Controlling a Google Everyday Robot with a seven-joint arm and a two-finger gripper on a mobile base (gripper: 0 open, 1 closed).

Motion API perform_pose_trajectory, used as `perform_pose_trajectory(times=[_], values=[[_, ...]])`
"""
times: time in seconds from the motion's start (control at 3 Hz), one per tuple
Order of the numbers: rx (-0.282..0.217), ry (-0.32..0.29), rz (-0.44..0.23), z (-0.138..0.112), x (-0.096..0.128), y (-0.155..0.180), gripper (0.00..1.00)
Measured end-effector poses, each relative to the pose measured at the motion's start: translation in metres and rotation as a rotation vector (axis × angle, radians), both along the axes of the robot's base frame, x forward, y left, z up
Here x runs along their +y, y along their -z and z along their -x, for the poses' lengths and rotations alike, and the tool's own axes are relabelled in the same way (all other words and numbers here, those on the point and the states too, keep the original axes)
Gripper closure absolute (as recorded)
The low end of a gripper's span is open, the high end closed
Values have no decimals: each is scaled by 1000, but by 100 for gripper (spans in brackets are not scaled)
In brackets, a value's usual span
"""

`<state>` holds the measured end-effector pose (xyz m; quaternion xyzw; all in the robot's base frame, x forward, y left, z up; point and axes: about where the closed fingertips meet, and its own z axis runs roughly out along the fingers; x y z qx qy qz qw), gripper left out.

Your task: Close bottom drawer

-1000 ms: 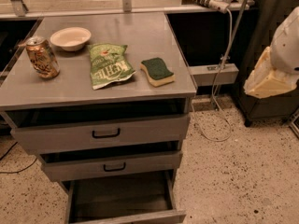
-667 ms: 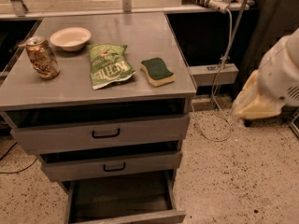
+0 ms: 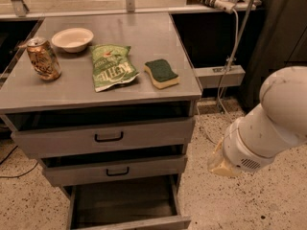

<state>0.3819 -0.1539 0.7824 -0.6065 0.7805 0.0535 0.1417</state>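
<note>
The bottom drawer (image 3: 122,202) is the lowest of three grey drawers and is pulled far out. Its empty inside shows and its front panel (image 3: 132,223) lies at the lower edge of the view, with the handle out of view. The middle drawer (image 3: 115,170) and the top drawer (image 3: 105,137) stand slightly open, each with a black loop handle. My white arm (image 3: 273,121) reaches in from the right. The gripper (image 3: 221,166) hangs at its lower end, over the floor, right of the drawers and apart from them at about middle-drawer height.
On the cabinet top (image 3: 29,87) stand a drink can (image 3: 43,58), a white bowl (image 3: 72,39), a green chip bag (image 3: 112,66) and a green-yellow sponge (image 3: 161,73). A power strip (image 3: 211,0) and cables (image 3: 230,61) hang at the back right. The speckled floor (image 3: 225,205) lies around the unit.
My arm has come down and to the left, closer to the drawer unit. The drawers and the things on top have not moved.
</note>
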Motion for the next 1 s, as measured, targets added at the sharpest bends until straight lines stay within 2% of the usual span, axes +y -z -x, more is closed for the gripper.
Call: perform_pose_trajectory(times=[0.33,0.67,1.0], values=[[0,0,0,0,0,0,100],[50,19,-21,12,3,33,100],[141,60,-22,35,12,112,100]])
